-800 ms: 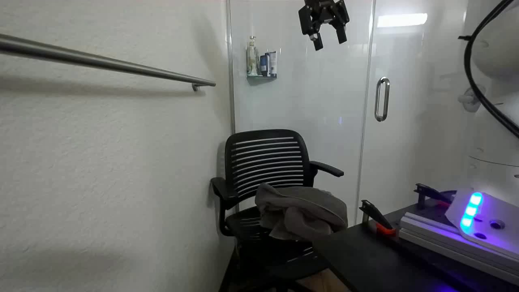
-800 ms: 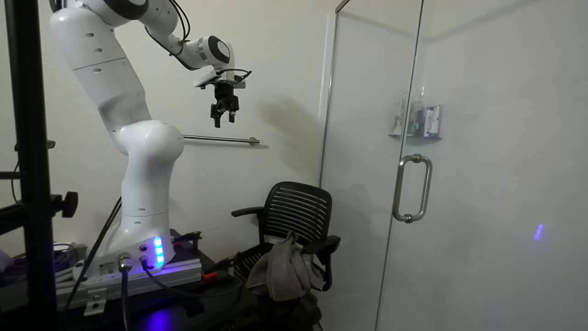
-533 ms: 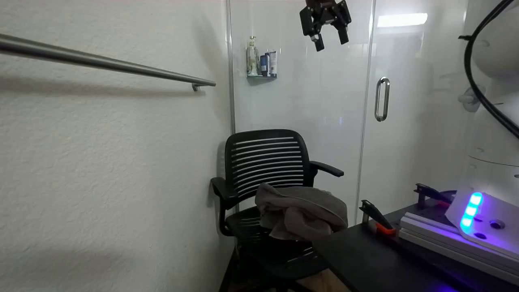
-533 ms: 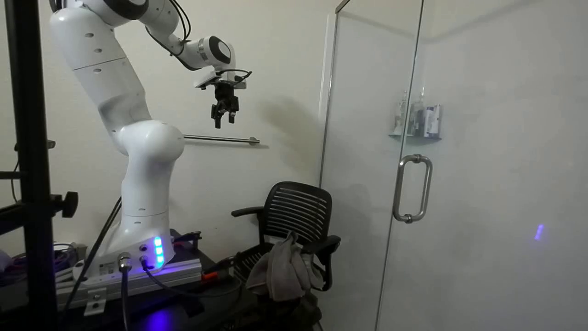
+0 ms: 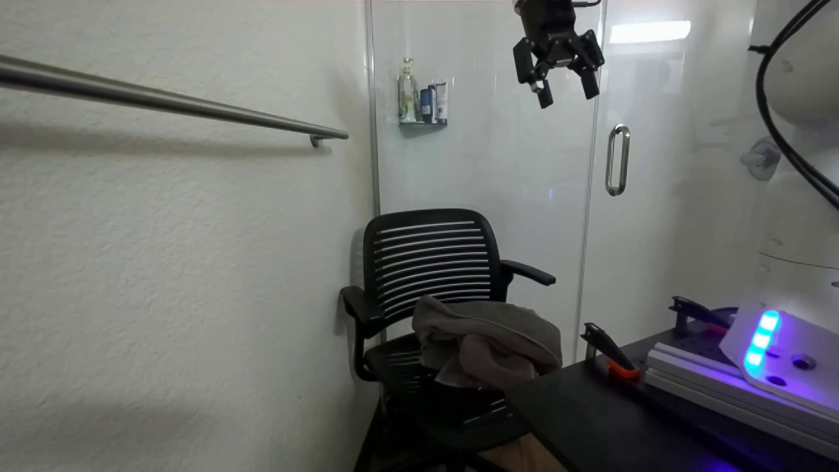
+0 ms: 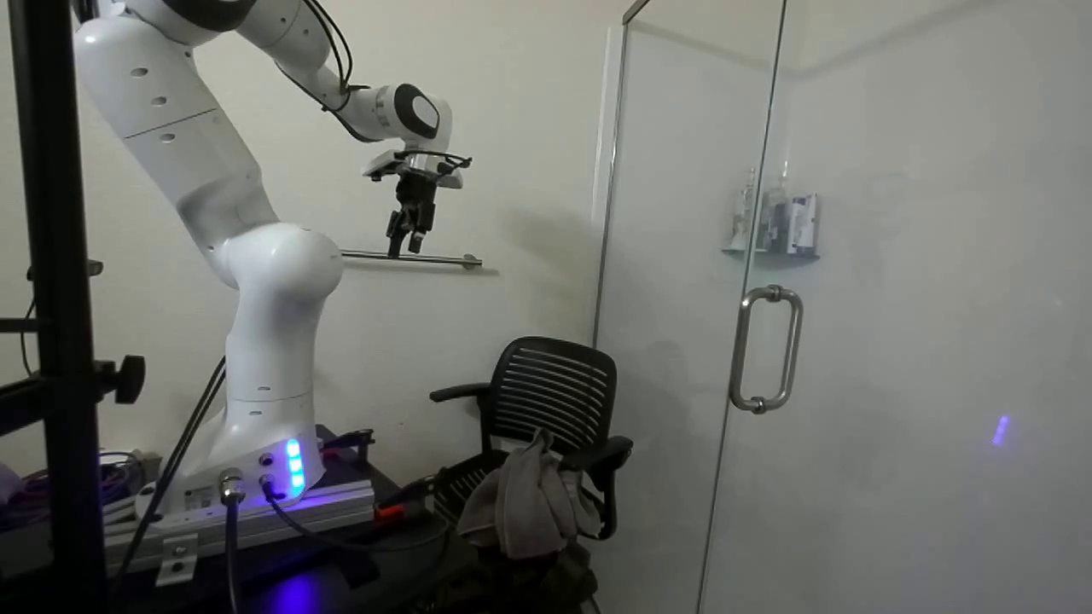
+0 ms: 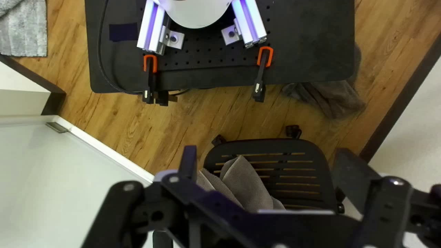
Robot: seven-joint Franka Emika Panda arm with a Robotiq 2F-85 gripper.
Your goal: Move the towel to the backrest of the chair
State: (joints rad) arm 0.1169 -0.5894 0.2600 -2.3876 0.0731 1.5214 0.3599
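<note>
The towel, a crumpled grey-brown cloth, lies heaped on the seat of the black chair in both exterior views. The slatted backrest stands upright behind it, bare, and also shows in an exterior view. My gripper points down, high above the chair, with fingers apart and nothing between them; it also shows in an exterior view. In the wrist view, folds of the towel and the slatted seat show between the fingers; the backrest is hidden or out of view.
A black table with clamps and the robot base stands beside the chair. A metal rail runs along the wall. A glass door with a handle stands behind. A dark cloth lies on the floor.
My gripper has moved lower and, in an exterior view, to the right. Its fingers stay apart. The towel and chair have not moved.
</note>
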